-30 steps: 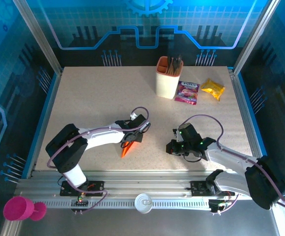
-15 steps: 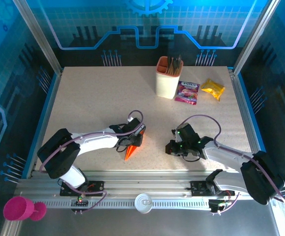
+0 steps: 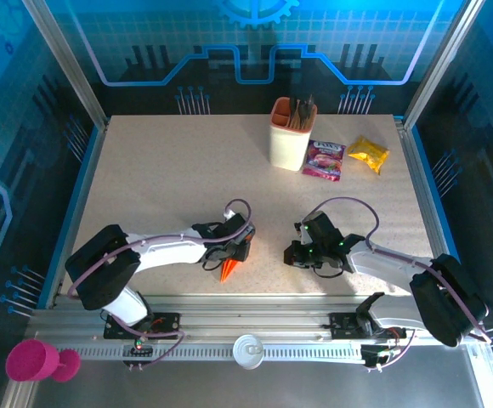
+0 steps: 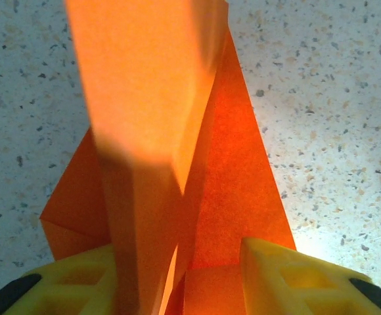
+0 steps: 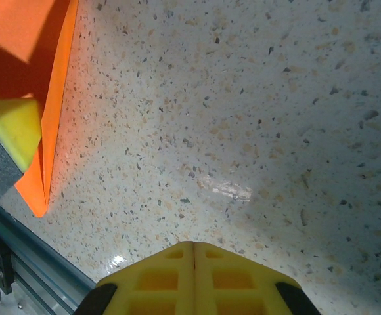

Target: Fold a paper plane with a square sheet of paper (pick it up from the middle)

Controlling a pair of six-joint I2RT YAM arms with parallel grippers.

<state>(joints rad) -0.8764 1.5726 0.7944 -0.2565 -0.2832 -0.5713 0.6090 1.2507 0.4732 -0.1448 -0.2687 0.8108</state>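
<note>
The square sheet of paper [image 3: 228, 271] is bright orange and folded into a narrow pointed dart, the paper plane, lying near the table's front edge with its tip toward me. In the left wrist view the paper [image 4: 236, 164] has a raised middle fold standing up from flat wings. My left gripper [image 3: 233, 250] [image 4: 177, 262] straddles that fold with its jaws apart; the right finger [image 4: 282, 275] rests over the flat wing, clear of the fold. My right gripper [image 3: 292, 255] [image 5: 194, 246] is shut and empty, low over bare table to the right of the paper [image 5: 20, 26].
A peach holder cup [image 3: 291, 136] with dark sticks stands at the back. Next to it lie a purple snack packet [image 3: 324, 159] and a yellow one [image 3: 369, 154]. The metal rail [image 3: 255, 319] runs just in front of the paper. A pink cup [image 3: 32, 361] sits off the table.
My left arm has drawn the orange paper toward the near edge and slightly right. Its jaws have widened a little. The right gripper has edged left, still shut.
</note>
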